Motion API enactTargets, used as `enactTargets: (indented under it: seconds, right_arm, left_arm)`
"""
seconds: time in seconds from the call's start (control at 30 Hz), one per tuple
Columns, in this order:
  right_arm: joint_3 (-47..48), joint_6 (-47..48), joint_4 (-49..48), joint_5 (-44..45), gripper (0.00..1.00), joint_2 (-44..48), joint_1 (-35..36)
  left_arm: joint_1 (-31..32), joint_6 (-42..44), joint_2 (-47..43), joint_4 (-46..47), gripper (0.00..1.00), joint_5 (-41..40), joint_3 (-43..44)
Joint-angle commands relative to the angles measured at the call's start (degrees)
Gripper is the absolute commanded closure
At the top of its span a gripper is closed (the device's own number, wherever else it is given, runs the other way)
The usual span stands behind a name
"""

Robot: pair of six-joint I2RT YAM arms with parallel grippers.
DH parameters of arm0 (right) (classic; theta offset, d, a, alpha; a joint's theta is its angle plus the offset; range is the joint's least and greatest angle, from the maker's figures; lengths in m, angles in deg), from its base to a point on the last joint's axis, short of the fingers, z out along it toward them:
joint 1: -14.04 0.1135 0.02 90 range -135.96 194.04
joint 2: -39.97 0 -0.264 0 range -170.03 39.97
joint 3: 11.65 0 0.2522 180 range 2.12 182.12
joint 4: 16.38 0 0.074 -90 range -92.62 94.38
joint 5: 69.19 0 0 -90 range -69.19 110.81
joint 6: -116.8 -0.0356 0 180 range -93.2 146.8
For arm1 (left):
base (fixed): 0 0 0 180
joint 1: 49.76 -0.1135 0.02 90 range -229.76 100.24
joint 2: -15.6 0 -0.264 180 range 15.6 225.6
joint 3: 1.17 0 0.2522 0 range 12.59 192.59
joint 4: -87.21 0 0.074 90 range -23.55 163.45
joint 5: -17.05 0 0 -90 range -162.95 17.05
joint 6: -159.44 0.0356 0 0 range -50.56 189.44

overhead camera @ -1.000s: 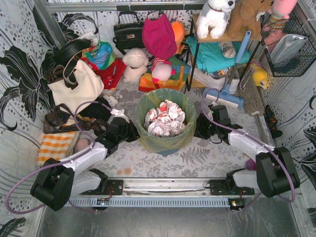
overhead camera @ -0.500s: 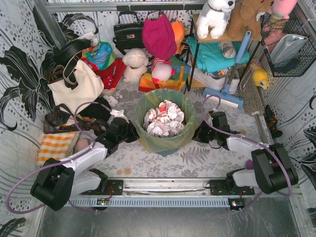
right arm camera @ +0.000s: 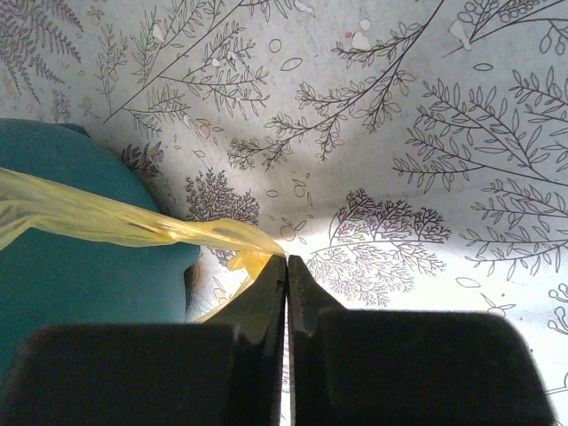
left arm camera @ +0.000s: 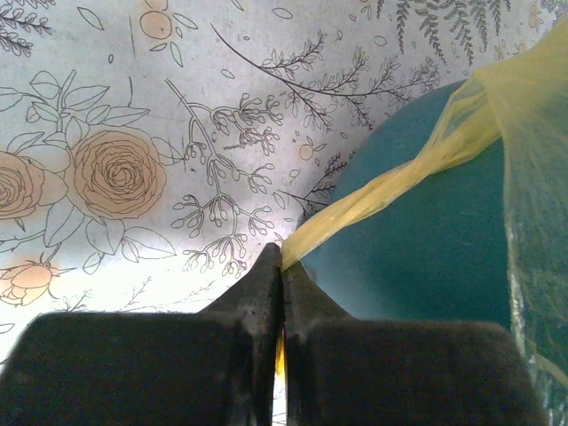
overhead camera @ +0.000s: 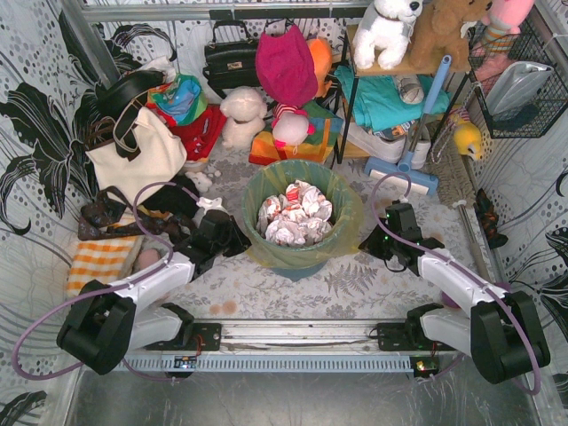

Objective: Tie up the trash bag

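Observation:
The trash bag (overhead camera: pixel 300 248), thin yellow-green plastic, lines a round teal bin (left arm camera: pixel 417 266) at the middle of the floral table and holds crumpled white-and-red paper (overhead camera: pixel 295 216). My left gripper (overhead camera: pixel 241 241) is at the bin's left side, shut on a stretched strip of the bag (left arm camera: pixel 390 191) that runs into the jaw tips of the left gripper (left arm camera: pixel 282 259). My right gripper (overhead camera: pixel 367 241) is at the bin's right side. In the right wrist view a taut strand of the bag (right arm camera: pixel 115 222) ends at the shut tips of the right gripper (right arm camera: pixel 286 261).
A cream tote bag (overhead camera: pixel 133 160) and dark straps lie at the back left, an orange checked cloth (overhead camera: pixel 102 262) at the left. Soft toys (overhead camera: pixel 241 115), a black handbag (overhead camera: pixel 229 58), a shelf and a blue mop (overhead camera: pixel 404 173) crowd the back.
My right gripper has shut and drawn back to the right and nearer, stretching the bag's right rim outward. The left gripper has barely moved, still holding its strip.

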Motion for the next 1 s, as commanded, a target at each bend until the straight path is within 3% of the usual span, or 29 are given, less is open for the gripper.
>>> enactTargets:
  seconds: [0.0, 0.07, 0.13, 0.33, 0.83, 0.97]
  right_arm:
    - [0.7, 1.0, -1.8, -2.2, 1.00, 0.8, -0.2]
    - [1.3, 0.8, -3.2, -4.2, 0.96, 0.7, -0.2]
    - [1.9, 1.0, -4.6, -6.3, 0.79, -0.2, -0.2]
    - [1.9, -0.3, -10.3, -13.9, 0.63, -3.8, -0.2]
    - [-1.3, -2.2, -22.2, -22.5, 0.57, -15.5, -0.2]
    - [-2.2, -2.2, -18.4, -19.1, 0.56, -15.2, -0.2]
  left_arm:
    - [0.2, 0.0, 0.9, 0.6, 0.92, -1.1, 2.1]
    - [0.2, 0.1, 1.3, 0.7, 0.92, -0.8, 2.3]
    - [0.2, -0.1, 1.8, 1.2, 0.92, -0.5, 2.3]
    - [0.1, -0.3, 2.2, 1.3, 0.92, -0.2, 3.1]
    - [0.2, -0.5, 1.1, 1.6, 0.92, -0.6, 1.6]
    - [0.2, -0.7, 2.0, 1.9, 0.92, -0.5, 1.4]
